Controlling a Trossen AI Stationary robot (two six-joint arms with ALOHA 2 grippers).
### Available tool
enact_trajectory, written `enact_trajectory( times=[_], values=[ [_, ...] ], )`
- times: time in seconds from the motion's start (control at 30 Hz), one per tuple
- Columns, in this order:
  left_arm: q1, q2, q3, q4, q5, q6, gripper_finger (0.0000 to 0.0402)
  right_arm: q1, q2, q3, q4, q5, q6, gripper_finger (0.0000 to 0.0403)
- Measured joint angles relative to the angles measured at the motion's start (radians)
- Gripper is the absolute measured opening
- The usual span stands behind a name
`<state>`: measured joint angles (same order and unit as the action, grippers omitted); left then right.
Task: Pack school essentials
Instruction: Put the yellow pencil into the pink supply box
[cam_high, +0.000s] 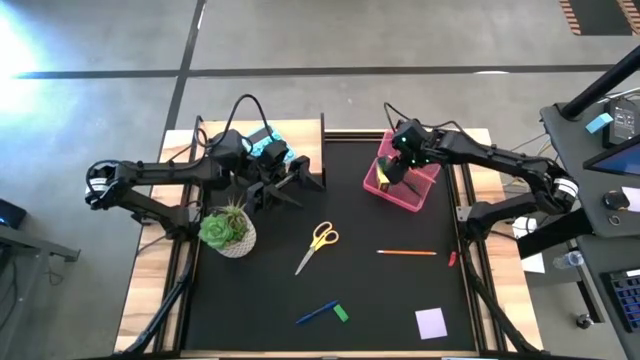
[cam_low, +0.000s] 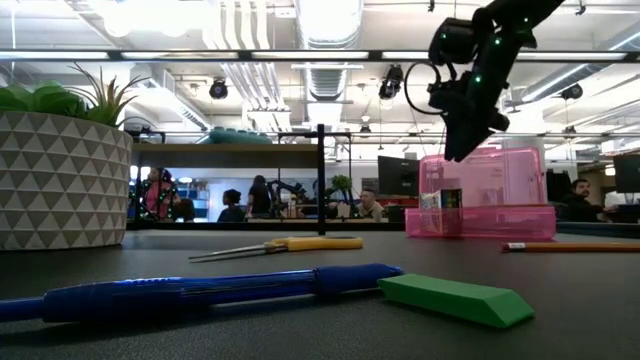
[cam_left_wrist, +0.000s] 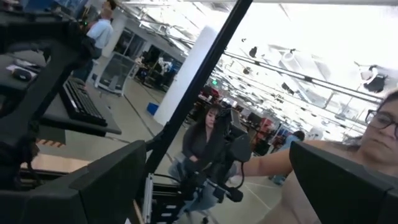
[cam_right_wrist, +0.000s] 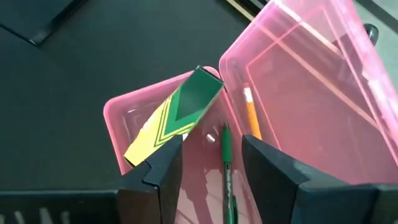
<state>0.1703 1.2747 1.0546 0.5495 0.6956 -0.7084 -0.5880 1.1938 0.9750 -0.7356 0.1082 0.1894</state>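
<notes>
A clear pink case (cam_high: 405, 183) lies open at the far right of the black table mat (cam_high: 260, 290), its lid folded back. Inside it a small yellow and green box (cam_right_wrist: 174, 115) leans tilted against one wall, with a green pen (cam_right_wrist: 226, 165) and an orange pencil (cam_right_wrist: 250, 115) lying beside it. The right gripper (cam_right_wrist: 208, 165) hangs just above the case, its two dark fingers parted and holding nothing; the green pen shows in the gap between them.

The other school things lie spread over the mat. Yellow-handled scissors (cam_high: 317, 245) rest near the middle. Another orange pencil (cam_high: 406, 252) lies to their right, well apart from the case. At the near edge a blue pen (cam_high: 316, 313) lies just beside a small green eraser (cam_high: 341, 313), and a lilac note pad (cam_high: 431, 322) sits in the near right corner.

A green plant in a patterned white pot (cam_high: 229, 231) stands on the left side. The left gripper (cam_high: 292, 182) waits at the far left, its fingers spread wide and empty.
</notes>
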Motion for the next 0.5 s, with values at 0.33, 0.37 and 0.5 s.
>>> enact_trajectory(
  times=[0.33,0.37,0.5],
  values=[
    [0.000,0.000,0.000,0.000,-0.001,-0.045,0.0380,0.001,-0.001,0.032,-0.113,-0.001,0.031,0.0147],
    [0.000,0.000,0.000,-0.002,-0.001,-0.047,0.0380,0.001,-0.002,0.032,-0.134,-0.004,0.041,0.0148],
    [0.000,0.000,0.000,-0.014,0.000,-0.072,0.0380,0.017,-0.003,0.024,-0.255,-0.034,0.077,0.0150]
  ],
)
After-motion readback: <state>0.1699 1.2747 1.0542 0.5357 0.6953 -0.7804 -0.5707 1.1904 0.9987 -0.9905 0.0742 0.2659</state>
